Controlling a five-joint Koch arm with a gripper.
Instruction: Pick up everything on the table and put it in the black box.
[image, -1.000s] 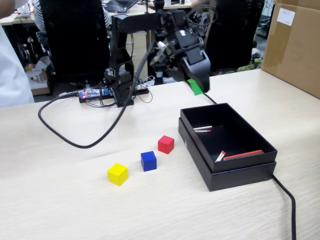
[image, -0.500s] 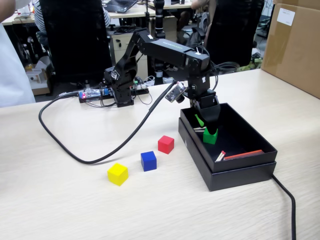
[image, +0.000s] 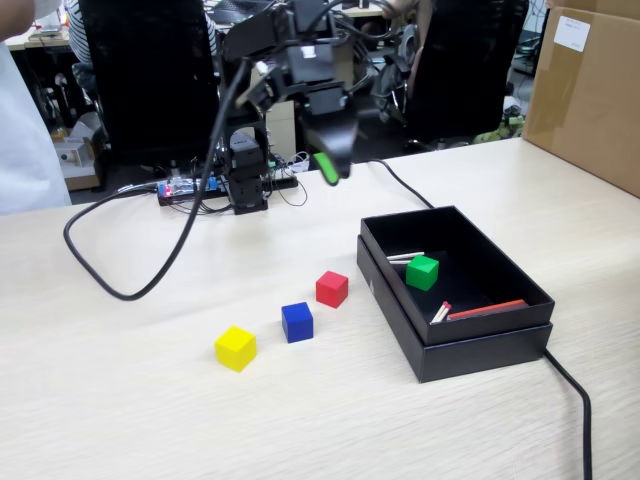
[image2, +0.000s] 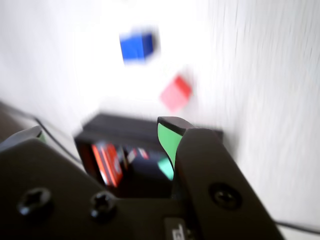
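Observation:
In the fixed view the green cube (image: 422, 272) lies inside the black box (image: 450, 352), clear of the arm. On the table (image: 120, 410) left of the box sit the red cube (image: 332, 288), the blue cube (image: 297, 322) and the yellow cube (image: 235, 348). My gripper (image: 333, 165) hangs high above the table, behind the red cube and left of the box. The blurred wrist view shows the gripper (image2: 102, 127) open with nothing between its green-padded fingers. Beyond them are the black box (image2: 115, 122), the green cube (image2: 164, 167), the red cube (image2: 176, 93) and the blue cube (image2: 136, 46).
White red-tipped sticks (image: 405, 258) and a flat red strip (image: 487, 310) lie in the black box. A big brown cardboard box (image: 590, 90) stands at the right. A black cable (image: 110, 285) loops over the left of the table, and another cable (image: 578, 400) runs along the right front. The arm's base (image: 245, 185) is at the back.
The gripper has let go of the green cube, which now rests in the black box. The arm has risen out of the box and swung left.

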